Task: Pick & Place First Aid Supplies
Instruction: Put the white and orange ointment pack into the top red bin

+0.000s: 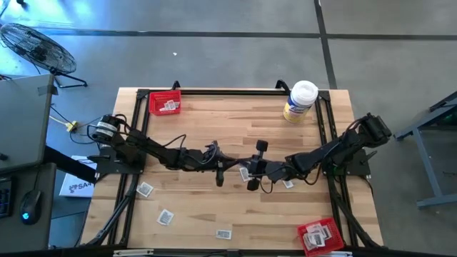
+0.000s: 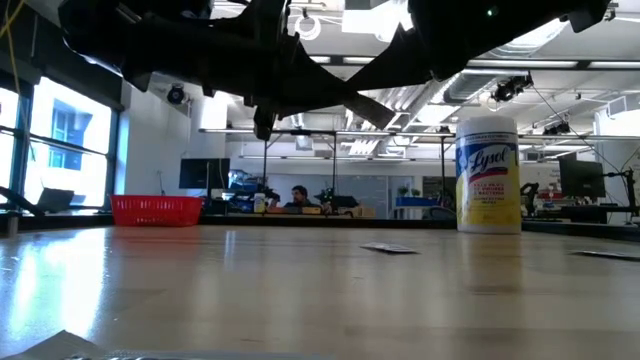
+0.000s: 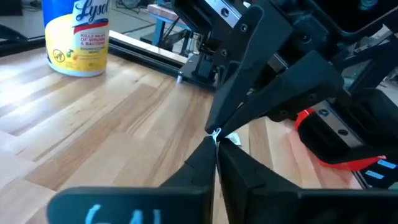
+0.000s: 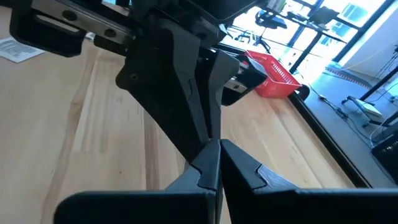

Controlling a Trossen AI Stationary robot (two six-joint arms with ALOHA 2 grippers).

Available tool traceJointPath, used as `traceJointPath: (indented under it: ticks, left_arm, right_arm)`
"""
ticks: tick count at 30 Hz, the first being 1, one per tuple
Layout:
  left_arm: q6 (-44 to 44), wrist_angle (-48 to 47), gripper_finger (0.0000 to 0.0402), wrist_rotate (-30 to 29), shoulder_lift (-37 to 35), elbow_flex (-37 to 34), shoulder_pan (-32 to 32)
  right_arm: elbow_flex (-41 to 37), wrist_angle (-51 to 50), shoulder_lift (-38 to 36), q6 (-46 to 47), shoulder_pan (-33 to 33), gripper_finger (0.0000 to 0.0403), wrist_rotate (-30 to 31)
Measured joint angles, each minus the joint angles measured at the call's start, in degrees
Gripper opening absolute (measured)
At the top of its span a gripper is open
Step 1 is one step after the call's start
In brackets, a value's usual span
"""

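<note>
A: Where are the two arms?

B: Both reach into the middle of the wooden table [image 1: 200,128], the left arm from the frame's left and the right arm from the right, and they meet nose to nose.

A: Are the fingers parted?

B: No. The left gripper [image 3: 214,155] has its two fingers pressed flat together, and so does the right gripper [image 4: 219,152]. Their tips touch.

A: Is anything between them?

B: A small white sliver [image 3: 225,136] shows just where the tips meet, likely the edge of a packet. I cannot tell which gripper pinches it.

A: And the rest of the first aid packets?

B: One lies below the grippers near centre [image 1: 245,173] and another just right of it [image 1: 288,184]. Three more are spread over the lower left of the table [image 1: 145,189], [image 1: 166,216], [image 1: 223,233].

A: Any already in trays?

B: Yes. The red tray at upper left [image 1: 152,103] holds a few, and the red tray at lower right [image 1: 303,232] holds several.

A: What else stands there?

B: A Lysol wipes tub [image 1: 300,101], upright at the upper right of the table, well apart from both grippers.
</note>
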Motion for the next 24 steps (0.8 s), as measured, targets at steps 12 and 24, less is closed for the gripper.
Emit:
traceJointPath:
  ticks: [12,24]
  left_arm:
    - [2.4,-7.2,0.0002,-2.1,-2.6,0.0,1.2]
    - [-2.7,-51.0,0.0,-7.0,-27.9,-0.1,20.3]
  right_arm:
    - [0.1,5.3,-3.3,0.5,0.0,0.0076,-1.5]
    - [0.2,-5.9,-9.0,15.7,1.0,0.0157,-3.3]
